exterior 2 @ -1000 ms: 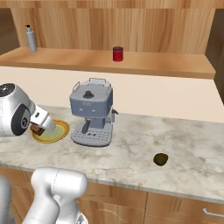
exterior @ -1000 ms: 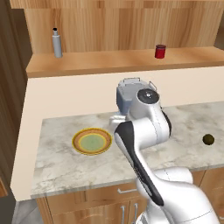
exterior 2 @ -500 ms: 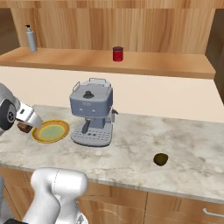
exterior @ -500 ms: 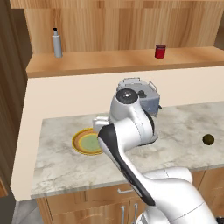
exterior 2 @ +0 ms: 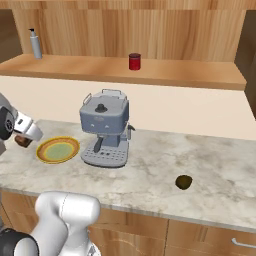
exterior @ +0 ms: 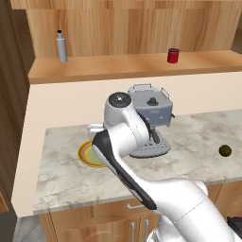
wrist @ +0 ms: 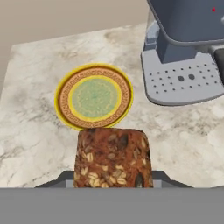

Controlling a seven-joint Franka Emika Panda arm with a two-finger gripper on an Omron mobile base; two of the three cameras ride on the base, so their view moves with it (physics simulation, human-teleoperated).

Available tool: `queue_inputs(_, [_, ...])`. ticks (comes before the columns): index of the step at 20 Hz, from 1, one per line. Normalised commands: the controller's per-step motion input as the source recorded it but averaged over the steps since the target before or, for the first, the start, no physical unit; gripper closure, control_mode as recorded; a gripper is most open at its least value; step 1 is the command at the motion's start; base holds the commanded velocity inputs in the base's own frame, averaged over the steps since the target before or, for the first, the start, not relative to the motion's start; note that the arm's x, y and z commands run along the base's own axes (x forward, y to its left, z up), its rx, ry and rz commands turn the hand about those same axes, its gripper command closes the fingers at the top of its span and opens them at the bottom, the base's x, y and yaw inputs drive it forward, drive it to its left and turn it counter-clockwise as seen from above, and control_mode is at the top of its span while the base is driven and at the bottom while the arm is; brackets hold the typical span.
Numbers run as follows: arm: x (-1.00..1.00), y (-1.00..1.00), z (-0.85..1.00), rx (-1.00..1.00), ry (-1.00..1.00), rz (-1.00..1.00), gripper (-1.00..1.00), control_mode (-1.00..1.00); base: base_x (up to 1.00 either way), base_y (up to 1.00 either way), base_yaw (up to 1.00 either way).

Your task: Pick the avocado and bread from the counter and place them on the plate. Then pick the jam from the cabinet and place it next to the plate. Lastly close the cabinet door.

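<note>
Claw (wrist: pixel 113 181) grips the bread (wrist: pixel 113 162), held up just short of the plate (wrist: pixel 94 97) beside the coffee machine (wrist: pixel 188 52). Bread looks light, crumbly; hold its long sides gently.

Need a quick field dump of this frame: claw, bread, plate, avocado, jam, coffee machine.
claw: shut on the brown seeded bread block, held up beside the plate
plate: round, yellow-orange rim, pale green centre, nothing on it
avocado: dark oval, on the marbled stone counter, right of the machine
jam: red jar on the wooden shelf
coffee machine: grey, right of the plate
</note>
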Motion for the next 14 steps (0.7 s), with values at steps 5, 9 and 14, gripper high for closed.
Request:
queue_inputs(5, [0.33, 0.11, 0.00, 0.00, 0.02, 0.02, 1.00, -1.00, 0.00, 0.00, 0.00])
queue_inputs(9, [0.38, 0.04, -0.06, 0.00, 0.10, 0.01, 1.00, -1.00, 0.00, 0.00, 0.00])
queue_inputs(14, [0.29, 0.03, -0.26, -0.01, 0.10, 0.01, 1.00, -1.00, 0.00, 0.00, 0.00])
